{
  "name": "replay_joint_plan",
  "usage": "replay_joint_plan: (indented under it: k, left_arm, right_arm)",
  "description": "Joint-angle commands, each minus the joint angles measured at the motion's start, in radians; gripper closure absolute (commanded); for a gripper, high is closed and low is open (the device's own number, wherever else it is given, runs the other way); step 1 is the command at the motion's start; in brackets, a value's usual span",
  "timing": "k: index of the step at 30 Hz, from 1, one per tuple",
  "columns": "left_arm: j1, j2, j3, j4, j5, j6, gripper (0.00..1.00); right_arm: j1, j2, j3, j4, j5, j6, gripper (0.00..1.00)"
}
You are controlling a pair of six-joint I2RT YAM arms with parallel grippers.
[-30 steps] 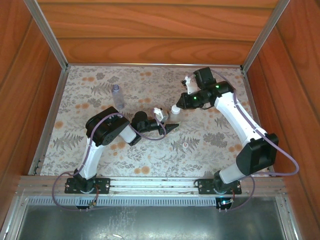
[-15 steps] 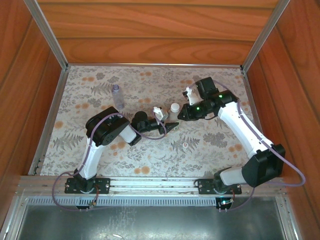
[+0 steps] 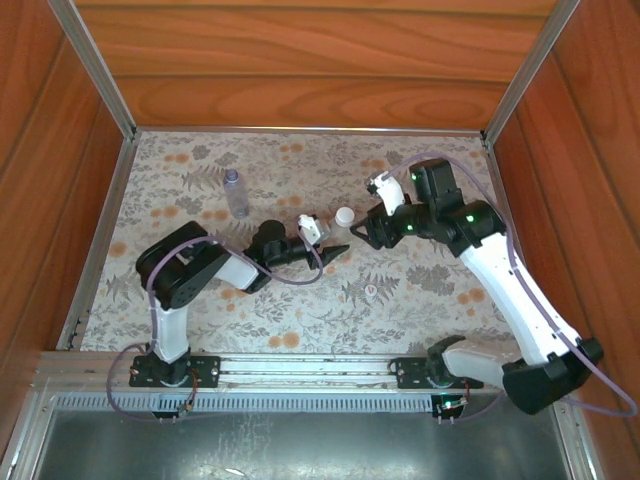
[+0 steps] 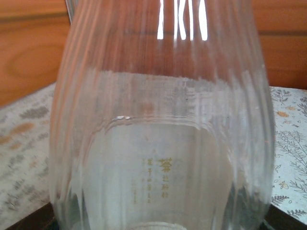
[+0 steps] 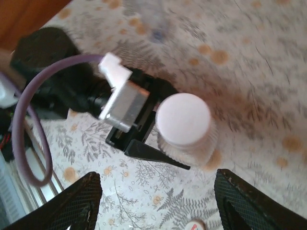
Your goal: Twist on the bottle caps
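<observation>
One white-capped bottle [image 5: 189,149] stands pinched in the left gripper [image 3: 336,246]; the right gripper [image 5: 156,205] hangs spread wide above it.

Left gripper [image 3: 338,243], right gripper [image 3: 364,232] and a capped bottle [image 3: 344,218] crowd the table's [image 3: 300,160] middle. A lilac bottle [image 3: 234,192] stands far left. The near edge lies open.

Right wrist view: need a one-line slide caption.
Right gripper, jaws open, hovers above the white cap sitting on the bottle held by the left gripper.
</observation>
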Motion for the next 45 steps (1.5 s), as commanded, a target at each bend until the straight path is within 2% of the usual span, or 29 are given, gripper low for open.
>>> replay_joint_plan:
  k: [1,5,8,15,22,26,29,40,45]
  left_arm:
    - [0.002,-0.108,-0.029,-0.153,-0.017,0.151,0.39]
    - [0.001,-0.25,-0.069,-0.319,-0.032,0.273,0.39]
    - [0.012,-0.342,-0.11,-0.371,-0.027,0.32,0.39]
    - [0.028,-0.493,-0.139,-0.578,-0.028,0.421,0.39]
    - [0.029,-0.523,-0.14,-0.621,-0.043,0.428,0.39]
    - [0.029,-0.522,-0.137,-0.626,-0.049,0.422,0.39]
    - [0.029,-0.531,-0.142,-0.628,-0.051,0.421,0.39]
    - [0.028,-0.557,-0.156,-0.631,-0.053,0.414,0.39]
    - [0.029,-0.551,-0.146,-0.632,-0.048,0.413,0.39]
  right_arm:
    - [0.078,-0.038,-0.022,-0.057,0.001,-0.357,0.32]
    - [0.147,-0.032,0.003,-0.108,0.092,-0.527,0.3]
    - [0.181,-0.006,0.021,-0.122,0.102,-0.61,0.3]
    - [0.232,0.053,0.048,-0.043,0.174,-0.655,0.3]
    - [0.279,0.104,0.096,-0.011,0.177,-0.653,0.32]
    - [0.301,0.131,0.118,-0.044,0.163,-0.663,0.38]
    - [0.305,0.135,0.117,-0.05,0.158,-0.661,0.44]
    - [0.305,0.154,0.103,-0.051,0.228,-0.654,0.49]
    - [0.305,0.159,0.103,-0.047,0.205,-0.644,0.54]
